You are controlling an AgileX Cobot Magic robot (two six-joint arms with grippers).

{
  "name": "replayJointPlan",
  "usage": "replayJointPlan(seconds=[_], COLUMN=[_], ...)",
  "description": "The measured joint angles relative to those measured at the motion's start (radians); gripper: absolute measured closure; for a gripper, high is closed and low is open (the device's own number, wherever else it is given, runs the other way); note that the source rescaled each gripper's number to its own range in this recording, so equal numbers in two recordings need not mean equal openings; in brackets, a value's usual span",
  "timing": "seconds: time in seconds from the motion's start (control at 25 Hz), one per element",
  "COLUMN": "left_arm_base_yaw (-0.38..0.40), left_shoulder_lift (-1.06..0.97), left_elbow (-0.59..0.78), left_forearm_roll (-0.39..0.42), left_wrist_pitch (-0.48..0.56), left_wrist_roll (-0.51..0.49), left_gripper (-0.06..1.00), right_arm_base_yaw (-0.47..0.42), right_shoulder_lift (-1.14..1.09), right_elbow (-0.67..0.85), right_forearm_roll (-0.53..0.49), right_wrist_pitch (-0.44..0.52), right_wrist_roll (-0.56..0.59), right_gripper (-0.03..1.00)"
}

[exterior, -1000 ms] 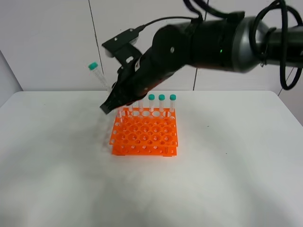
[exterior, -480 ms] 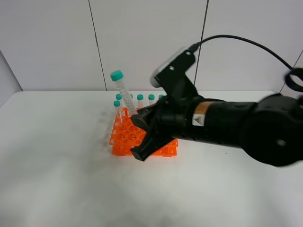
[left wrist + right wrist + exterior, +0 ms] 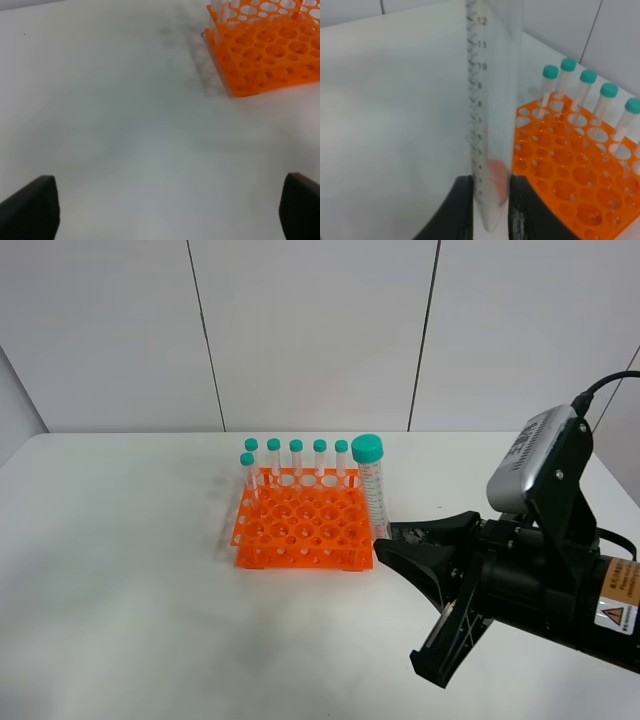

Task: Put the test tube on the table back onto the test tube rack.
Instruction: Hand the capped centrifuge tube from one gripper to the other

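The test tube (image 3: 374, 490), clear with a teal cap, stands upright just off the right front corner of the orange test tube rack (image 3: 300, 530). My right gripper (image 3: 386, 536) is shut on its lower end. In the right wrist view the test tube (image 3: 492, 115) rises between the two black fingers (image 3: 462, 207) of the right gripper (image 3: 490, 212), with the rack (image 3: 570, 175) beside it. My left gripper (image 3: 165, 210) hangs open over the bare white table (image 3: 125, 125), some way from the rack (image 3: 270, 45). It is not seen in the exterior view.
Several teal-capped tubes (image 3: 296, 462) stand in the rack's back row and one (image 3: 247, 475) at its left edge. The bulky black right arm (image 3: 540, 580) fills the lower right. The white table (image 3: 120, 590) stretches out left and in front of the rack.
My right arm has swung from above the rack's back left across to the front right, carrying the tube. The tube has gone from tilted to upright.
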Motion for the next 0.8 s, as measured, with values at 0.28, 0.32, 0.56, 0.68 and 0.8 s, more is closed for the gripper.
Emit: replayJointPlan(seconds=[0.28, 0.32, 0.56, 0.68, 0.8], left_arm_base_yaw=[0.0, 0.0, -0.165, -0.317, -0.416], left_shoulder_lift=[0.0, 0.0, 0.0, 0.0, 0.0], left_elbow=[0.0, 0.0, 0.0, 0.0, -0.008], left_forearm_roll=[0.0, 0.0, -0.014, -0.017, -0.077], left_wrist_pitch=[0.0, 0.0, 0.0, 0.0, -0.018], left_wrist_roll=[0.0, 0.0, 0.009, 0.024, 0.027], left_gripper=[-0.01, -0.01, -0.01, -0.01, -0.01], right_arm_base_yaw=[0.0, 0.0, 0.0, 0.0, 0.0], right_shoulder_lift=[-0.005, -0.005, -0.005, -0.005, -0.005], right_elbow=[0.003, 0.003, 0.003, 0.003, 0.003], right_forearm_roll=[0.012, 0.012, 0.014, 0.014, 0.014], right_wrist_pitch=[0.003, 0.004, 0.004, 0.004, 0.004], right_wrist_roll=[0.001, 0.002, 0.001, 0.001, 0.001], right_gripper=[0.75, 0.75, 0.75, 0.75, 0.75])
